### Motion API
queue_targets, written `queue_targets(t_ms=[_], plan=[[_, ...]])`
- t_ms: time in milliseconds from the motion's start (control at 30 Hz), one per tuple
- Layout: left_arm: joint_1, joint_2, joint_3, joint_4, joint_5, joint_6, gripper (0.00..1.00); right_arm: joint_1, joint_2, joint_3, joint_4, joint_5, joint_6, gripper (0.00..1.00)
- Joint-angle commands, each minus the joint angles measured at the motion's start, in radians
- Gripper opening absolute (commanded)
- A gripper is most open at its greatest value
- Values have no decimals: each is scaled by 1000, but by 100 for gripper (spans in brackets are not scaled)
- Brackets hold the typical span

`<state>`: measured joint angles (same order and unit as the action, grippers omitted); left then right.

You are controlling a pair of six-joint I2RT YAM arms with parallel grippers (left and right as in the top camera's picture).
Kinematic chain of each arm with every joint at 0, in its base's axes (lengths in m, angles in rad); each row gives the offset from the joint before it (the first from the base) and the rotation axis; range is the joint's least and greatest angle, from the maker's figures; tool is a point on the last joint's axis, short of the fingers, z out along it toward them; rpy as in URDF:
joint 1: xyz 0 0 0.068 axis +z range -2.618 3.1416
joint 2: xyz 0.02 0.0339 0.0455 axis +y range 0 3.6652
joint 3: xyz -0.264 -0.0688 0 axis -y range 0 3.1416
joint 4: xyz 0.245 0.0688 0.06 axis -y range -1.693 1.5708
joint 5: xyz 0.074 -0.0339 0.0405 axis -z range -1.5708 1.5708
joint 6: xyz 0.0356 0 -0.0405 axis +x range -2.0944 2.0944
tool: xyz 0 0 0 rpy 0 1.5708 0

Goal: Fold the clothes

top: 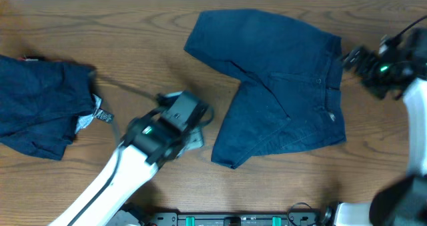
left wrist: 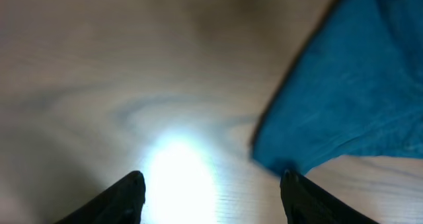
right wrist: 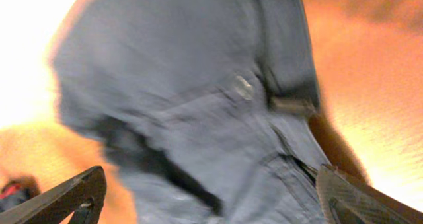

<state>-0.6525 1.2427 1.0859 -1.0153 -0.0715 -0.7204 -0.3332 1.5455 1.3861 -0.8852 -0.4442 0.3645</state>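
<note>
One of the clothes, a pair of dark navy shorts (top: pixel 280 86), lies spread flat at centre right, with its waistband toward the right. A second navy garment (top: pixel 40 103) is bunched at the left edge and shows small tags (top: pixel 100 115). My left gripper (top: pixel 200 134) stands open over bare wood just left of the shorts' lower leg. In the left wrist view, a corner of the shorts (left wrist: pixel 344 98) reaches the right fingertip of the left gripper (left wrist: pixel 213 191). My right gripper (top: pixel 352 58) is open at the waistband. In the right wrist view, the shorts (right wrist: pixel 198 98) lie below the wide-open right gripper (right wrist: pixel 211 197).
The wooden table (top: pixel 153 46) shows between the two garments. A strong glare patch (left wrist: pixel 178 164) lies on the wood in front of the left fingers. A black rail (top: pixel 240 219) runs along the front edge.
</note>
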Motion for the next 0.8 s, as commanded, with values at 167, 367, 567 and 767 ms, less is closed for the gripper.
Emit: queue_targets(t_ms=[167,367,567,767], plan=[[0,275,-2,221,177,198,68,23,-194,257,-229,6,-91,99],[-11,387,-2,368,271,270,68,30,-216,349,-342,4,-129,99],[-66,398,-2,470,323,302,68,34,-218,362,-369,-6,-138,99],[-137,406,-2,569,338,321,68,34,-218,362,-367,-95,-157,99]])
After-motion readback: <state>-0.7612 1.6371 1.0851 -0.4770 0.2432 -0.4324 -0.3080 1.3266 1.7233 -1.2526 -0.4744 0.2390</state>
